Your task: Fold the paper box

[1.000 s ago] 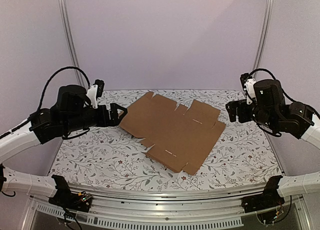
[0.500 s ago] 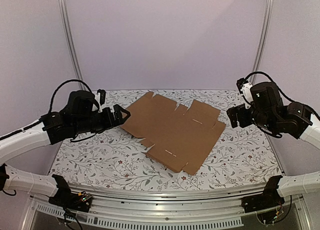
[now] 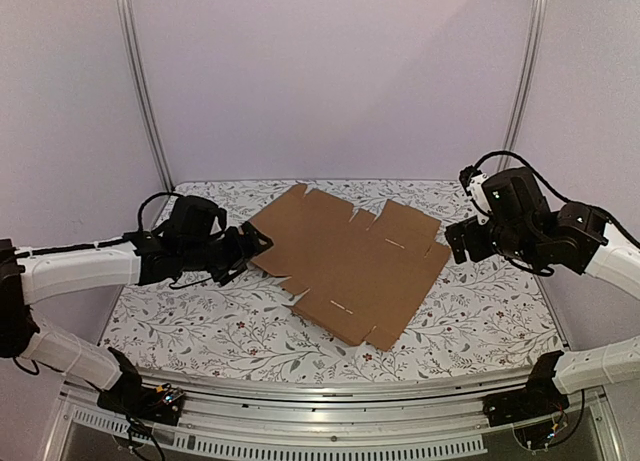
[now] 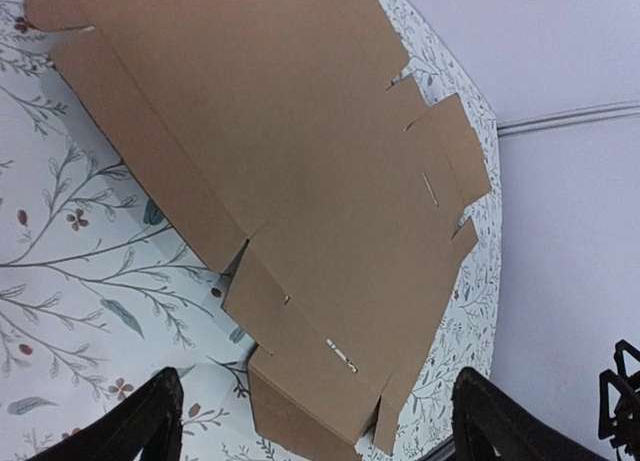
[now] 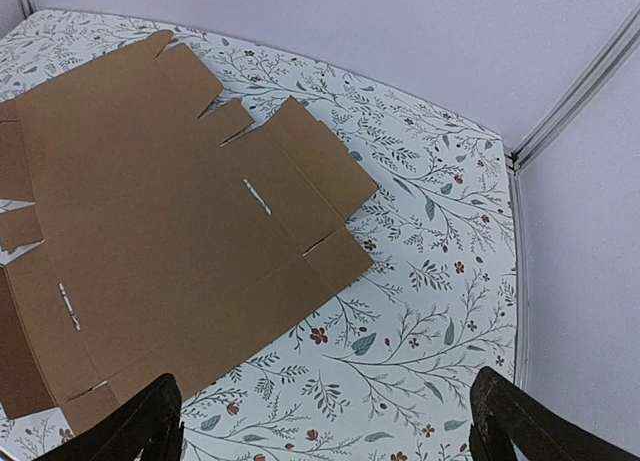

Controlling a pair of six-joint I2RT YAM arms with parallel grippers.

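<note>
Box (image 3: pixel 345 266) lies flat and unfolded on the bench (image 3: pixel 200 321), about mid-width and nearer the far edge. Left gripper (image 3: pixel 255 243) hovers at the box's left edge, jaws wide apart, holding nothing. Right gripper (image 3: pixel 457 243) hangs just off the box's right edge, toward the bench's right edge, jaws likewise wide, empty.

One box (image 3: pixel 345 266), a single flat sheet, lies on one surface (image 3: pixel 200 321). Two small slots (image 5: pixel 256 196) can be counted in the cardboard; any others are too small to tell. There are two arms, the left arm (image 3: pixel 80 266) and the right arm (image 3: pixel 560 231), each ending in one pincer: the left pincer (image 3: pixel 258 243) and the right pincer (image 3: pixel 453 243). Each wrist view shows two fingers (image 4: pixel 150 426), four in all. Two metal posts (image 3: pixel 140 81) stand behind.
</note>
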